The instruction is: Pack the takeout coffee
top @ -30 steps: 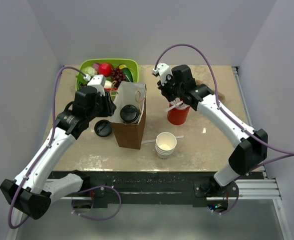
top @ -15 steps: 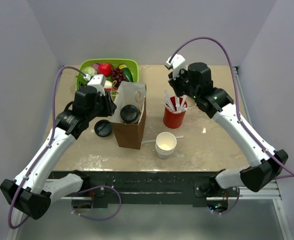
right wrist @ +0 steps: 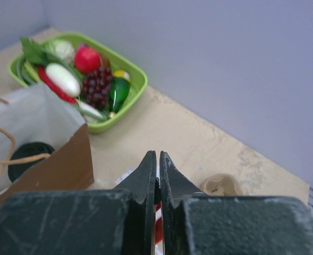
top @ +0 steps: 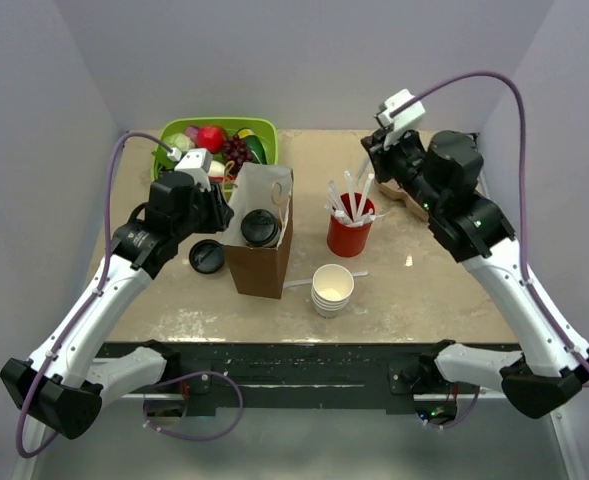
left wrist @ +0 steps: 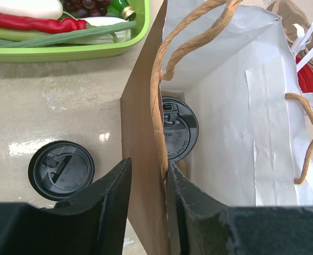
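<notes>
— Pinching what, left gripper (left wrist: 145, 178)?
— Paper bag (left wrist: 140, 159), left rim, wall between both fingers. Takeout coffee (left wrist: 178, 129) sits inside at the bottom, against that wall; open room to its right.
— Right gripper (right wrist: 157, 164)?
— Pressed together, holding a straw, apparently raised over the red cup (top: 352, 232).

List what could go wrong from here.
1. The left fingers pinch the paper bag by its wall; a pull could tip it, along with the takeout coffee inside.
2. The right fingers, shut near the red cup, could knock it over if they descend.
</notes>
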Robot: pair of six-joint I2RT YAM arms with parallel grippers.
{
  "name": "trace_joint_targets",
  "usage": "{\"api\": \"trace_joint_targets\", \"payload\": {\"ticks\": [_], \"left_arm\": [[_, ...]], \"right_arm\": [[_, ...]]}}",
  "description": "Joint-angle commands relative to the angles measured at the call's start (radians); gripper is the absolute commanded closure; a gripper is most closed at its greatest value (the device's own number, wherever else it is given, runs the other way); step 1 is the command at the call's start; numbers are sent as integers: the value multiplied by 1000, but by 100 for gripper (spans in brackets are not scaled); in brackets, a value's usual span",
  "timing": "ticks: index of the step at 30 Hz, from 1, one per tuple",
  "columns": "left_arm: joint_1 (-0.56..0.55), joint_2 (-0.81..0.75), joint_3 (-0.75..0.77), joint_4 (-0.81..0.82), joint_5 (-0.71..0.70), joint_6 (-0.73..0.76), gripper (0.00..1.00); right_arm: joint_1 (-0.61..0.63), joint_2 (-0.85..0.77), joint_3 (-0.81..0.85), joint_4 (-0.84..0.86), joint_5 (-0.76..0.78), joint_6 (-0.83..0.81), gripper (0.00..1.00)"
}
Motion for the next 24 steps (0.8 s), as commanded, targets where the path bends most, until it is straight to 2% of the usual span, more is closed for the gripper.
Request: {"api": "trace_joint_targets", "payload": {"ticks": [1,7,11,12,15,17,20,24], "left_arm": [[2,-18,-3,38,5,2,64],[2,-16,-5,38,5,2,64],[2,-15,-3,38,4,2,64],[2,-15,-3,38,4,2,64],[2,-15,-2,38,1,1,64],[2,-15,3,37,-4,1,64],[2,-14,8,31,-5,1,64],[2,-19,6,31,-7,1,64]], "right_arm": [[1,-97,-1,142,-53,55,100],[1,-174,-39,304,-127,164,100],[1,-150,20,334,-299,267,100],[3,-142,36,332,-410,311,100],[4,-110,67,354,-574,393,100],[21,-93,68,368,-626,423,100],[74,-56,79,348,-643,421,100],[179,-13,114,271,-526,289,100]]}}
